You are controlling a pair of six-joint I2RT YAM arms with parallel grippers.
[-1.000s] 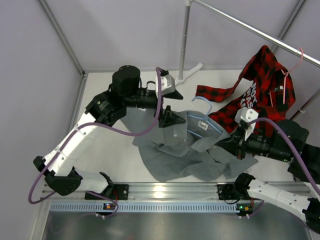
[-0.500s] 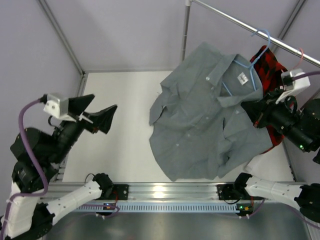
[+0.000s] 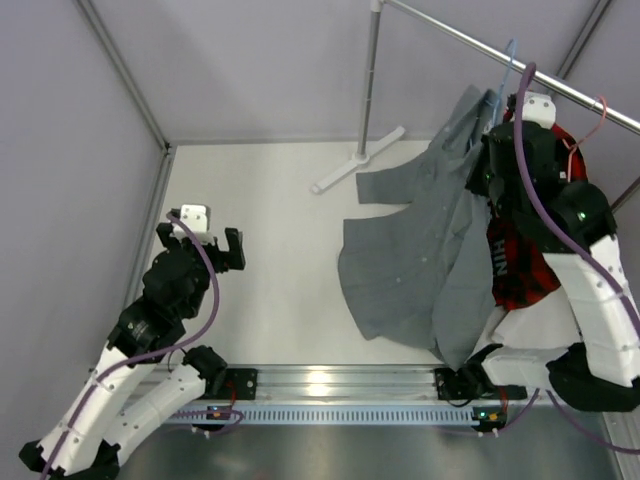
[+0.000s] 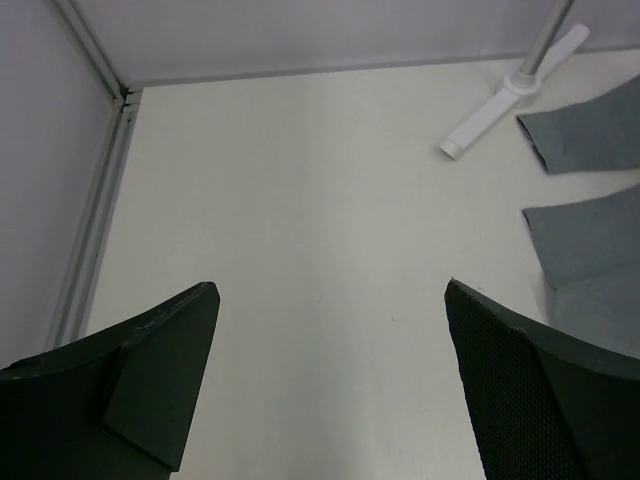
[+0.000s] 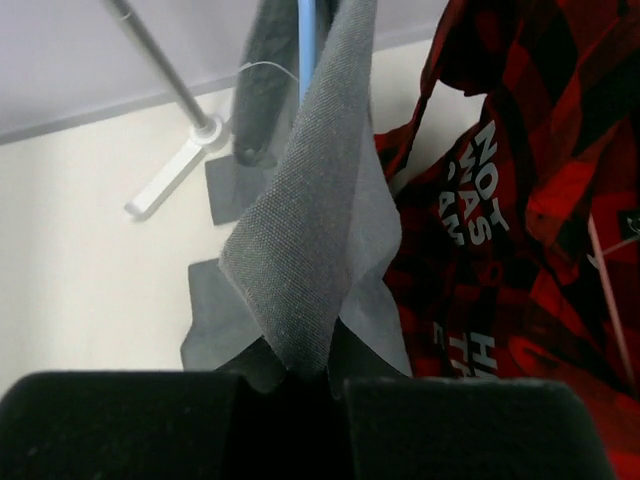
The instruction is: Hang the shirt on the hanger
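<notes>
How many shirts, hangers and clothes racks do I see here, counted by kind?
Shirts: 2 (grey shirt, plaid shirt)
Hangers: 2 (light-blue hanger, pink hanger)
Clothes racks: 1 (clothes rack)
Total: 5

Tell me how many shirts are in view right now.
2. The grey shirt hangs at the right, spread toward the table's middle. The plaid shirt is just behind it, partly hidden by the right arm.
</notes>
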